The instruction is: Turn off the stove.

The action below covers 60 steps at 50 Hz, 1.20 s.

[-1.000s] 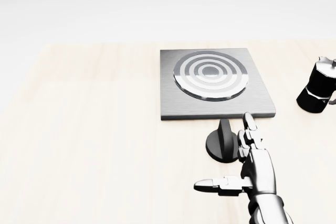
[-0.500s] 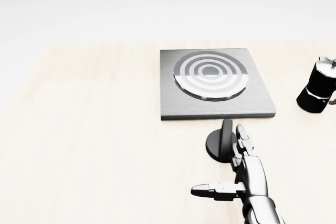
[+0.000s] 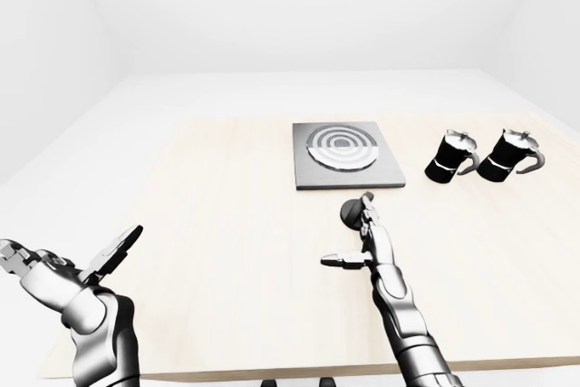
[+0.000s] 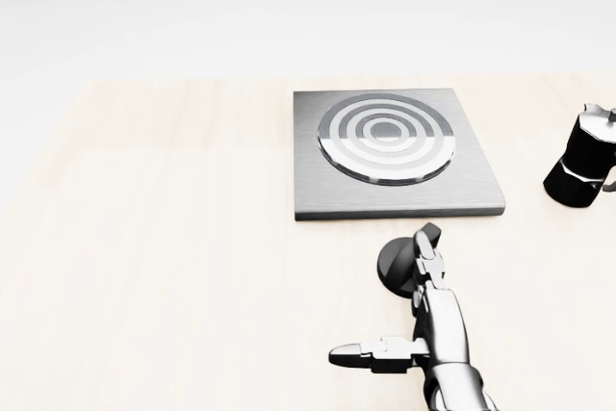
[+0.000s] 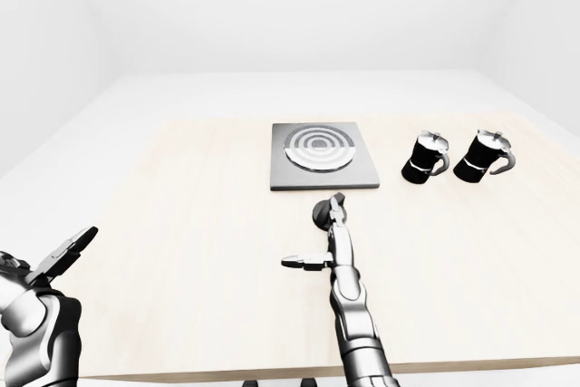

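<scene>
The stove [image 4: 472, 194] is a grey square plate with a ringed burner [image 4: 385, 137], seen right of centre in the head view. Just below its lower edge sits a black round knob [image 4: 393, 267]. My right hand [image 4: 385, 297] is open: its fingers [image 4: 428, 255] lie against the knob's right side and cover part of the knob's handle, while the thumb [image 4: 371, 355] sticks out to the left, apart from the knob. My left hand [image 3: 77, 260] is open too and is raised at the bottom left of the left-eye view, far from the stove.
Two black moka pots [image 3: 450, 158] [image 3: 507, 155] stand to the right of the stove on the pale wooden table [image 3: 217, 224]. The table's lower edge [image 3: 272, 373] runs just above the bottom of the eye views.
My right hand has slid left and a little down, from beside the knob onto its right side. The knob's handle, upright before, is now turned clockwise, its top end leaning right.
</scene>
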{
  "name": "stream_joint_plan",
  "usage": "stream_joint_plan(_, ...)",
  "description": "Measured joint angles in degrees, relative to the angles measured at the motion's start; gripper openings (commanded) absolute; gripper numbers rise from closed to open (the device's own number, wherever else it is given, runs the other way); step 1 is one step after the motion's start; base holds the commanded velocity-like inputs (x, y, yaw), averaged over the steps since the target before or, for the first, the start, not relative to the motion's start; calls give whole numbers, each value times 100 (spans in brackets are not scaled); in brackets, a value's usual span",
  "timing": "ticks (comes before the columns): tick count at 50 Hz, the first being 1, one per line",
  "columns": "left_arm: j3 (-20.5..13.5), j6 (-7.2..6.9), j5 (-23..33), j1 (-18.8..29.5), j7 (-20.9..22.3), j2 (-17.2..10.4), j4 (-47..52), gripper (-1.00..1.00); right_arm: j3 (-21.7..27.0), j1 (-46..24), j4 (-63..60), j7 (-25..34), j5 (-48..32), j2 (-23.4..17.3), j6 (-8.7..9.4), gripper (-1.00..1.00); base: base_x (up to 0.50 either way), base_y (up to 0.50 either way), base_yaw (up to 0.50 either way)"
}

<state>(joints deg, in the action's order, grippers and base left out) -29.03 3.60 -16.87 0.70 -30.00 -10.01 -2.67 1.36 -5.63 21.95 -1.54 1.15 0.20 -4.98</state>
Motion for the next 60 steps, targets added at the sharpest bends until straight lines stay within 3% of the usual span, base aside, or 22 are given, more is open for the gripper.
stream_joint_plan(13, 12, 18, -9, 9, 0, -6, -32, 100, -70, -210, 129, -75, -124, 79, 161, 100, 0, 0, 0)
stream_joint_plan(26, -2, -31, -23, -6, 0, 2, 31, 100, -255, -351, -76, -44, -255, 216, 770, 100, 0, 0, 0)
stream_joint_plan(34, -4, -28, -33, -1, 0, 1, 24, 100, -450, -690, 213, 64, -395, 448, 998, 100, 0, 0, 0)
stream_joint_plan(40, -3, -34, -40, 2, 0, -1, 26, 100, -529, -1276, 639, 222, -406, 576, 969, 100, 0, 0, 0)
stream_joint_plan(43, -1, -29, -42, 5, 0, -1, 17, 100, -443, -1603, 1037, 233, -356, 534, 822, 100, 0, 0, 0)
stream_joint_plan(53, 5, -24, -43, 8, 0, -1, 8, 100, 222, -2814, 2783, 94, 232, -279, 175, 100, 0, 0, 0)
stream_joint_plan(58, 9, -35, -44, 8, 0, 0, 18, 100, 412, -3374, 3482, 238, 544, -388, 60, 100, 0, 0, 0)
stream_joint_plan(60, 11, -34, -43, 11, 0, 0, 16, 100, 402, -3561, 3451, 401, 554, -547, 106, 100, 0, 0, 0)
